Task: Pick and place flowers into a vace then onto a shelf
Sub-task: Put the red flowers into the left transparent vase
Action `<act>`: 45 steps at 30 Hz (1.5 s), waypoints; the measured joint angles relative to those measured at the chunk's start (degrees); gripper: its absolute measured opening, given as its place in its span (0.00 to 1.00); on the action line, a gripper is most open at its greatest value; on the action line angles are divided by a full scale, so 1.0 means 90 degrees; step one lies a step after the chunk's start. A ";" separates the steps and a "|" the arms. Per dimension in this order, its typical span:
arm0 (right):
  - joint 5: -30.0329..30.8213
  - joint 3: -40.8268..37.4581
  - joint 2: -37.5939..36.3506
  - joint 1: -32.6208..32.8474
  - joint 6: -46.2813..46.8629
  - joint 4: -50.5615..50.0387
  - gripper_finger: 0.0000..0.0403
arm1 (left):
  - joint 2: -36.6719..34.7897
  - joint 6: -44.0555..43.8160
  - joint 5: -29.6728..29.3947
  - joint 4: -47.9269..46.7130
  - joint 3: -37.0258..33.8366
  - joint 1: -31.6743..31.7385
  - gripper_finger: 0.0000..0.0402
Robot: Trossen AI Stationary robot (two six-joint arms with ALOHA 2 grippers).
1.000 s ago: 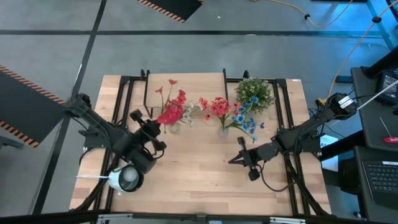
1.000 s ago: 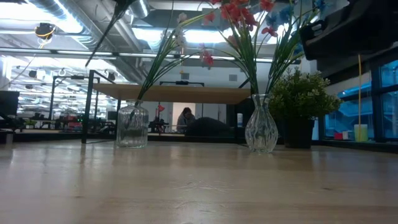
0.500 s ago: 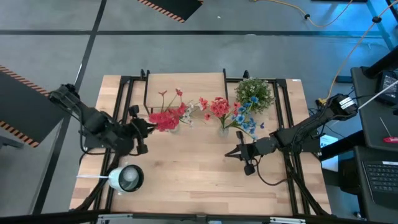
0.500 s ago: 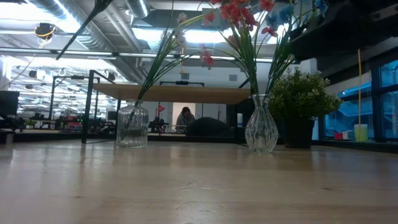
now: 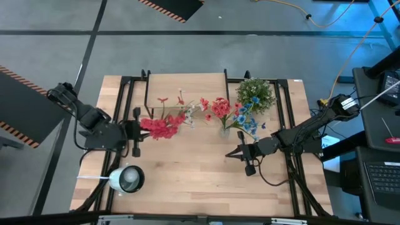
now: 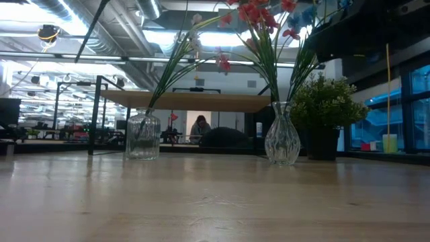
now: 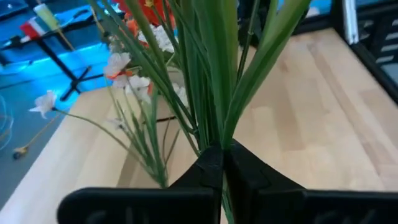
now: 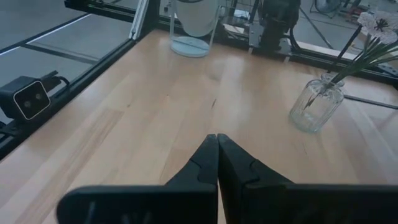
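The red-bloomed artificial sprig with long green stems (image 5: pixel 159 127) sat left of centre in the high view, its stems gripped by the left pincer (image 5: pixel 135 131), whose fingers (image 7: pixel 210 169) were pressed together on the green stalks in the left wrist view. The blooms hung just in front of the small ribbed clear glass jar (image 6: pixel 143 136), which held a whitish-cream sprig (image 5: pixel 190 114) and stood left of centre in the low view.

To its right in that view stood a bulbous clear glass vase (image 6: pixel 282 142), holding a second red sprig (image 5: pixel 220 107) and a blue sprig (image 5: pixel 247 125). Behind both vessels was the low light-wood shelf on thin black legs (image 6: pixel 188 101), across the middle of the low view. A round bushy green plant in a dark pot (image 6: pixel 324 114) stood just right of the vase.

The right pincer (image 5: pixel 229 155) lay right of centre in the high view, above bare desk (image 5: pixel 200 175), its fingers (image 8: pixel 211 155) closed together on nothing. A white round lamp-like object (image 5: pixel 127 179) sat at the lower left of the desk. A person (image 6: pixel 199 127) sat far off in the room, seen beneath the shelf.
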 joint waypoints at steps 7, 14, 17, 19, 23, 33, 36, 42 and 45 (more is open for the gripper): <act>0.0000 0.0000 0.0000 0.0000 -0.0015 0.0001 0.00 | -0.0531 0.0858 0.0135 0.1558 -0.0875 0.0046 0.01; 0.0000 0.0000 0.0000 0.0000 -0.0027 0.0032 0.00 | -0.0990 0.1397 0.0278 0.2912 -0.1755 0.0486 0.01; 0.0000 0.0000 0.0000 0.0000 -0.0024 0.0031 0.00 | -0.1032 0.1718 0.0257 0.3514 -0.2117 0.0707 0.01; 0.0000 0.0000 0.0000 0.0000 -0.0024 0.0030 0.00 | -0.1029 0.2058 0.0216 0.4028 -0.2306 0.0866 0.01; 0.0000 0.0000 0.0000 0.0000 -0.0019 0.0033 0.00 | -0.1030 0.2528 0.0167 0.4872 -0.2635 0.1174 0.01; 0.0000 0.0000 0.0000 0.0000 -0.0019 0.0022 0.00 | -0.1020 0.2480 0.0069 0.5965 -0.3416 0.1622 0.01; 0.0000 0.0000 0.0000 0.0000 -0.0017 0.0020 0.00 | -0.1023 0.2688 0.0137 0.6245 -0.3491 0.1712 0.01; 0.0000 0.0000 0.0000 0.0000 -0.0017 0.0017 0.00 | -0.1016 0.2639 0.0267 0.6202 -0.3491 0.1900 0.01; 0.0000 -0.0002 0.0000 0.0000 -0.0017 0.0013 0.00 | -0.0950 0.2528 0.0351 0.6132 -0.3491 0.1971 0.01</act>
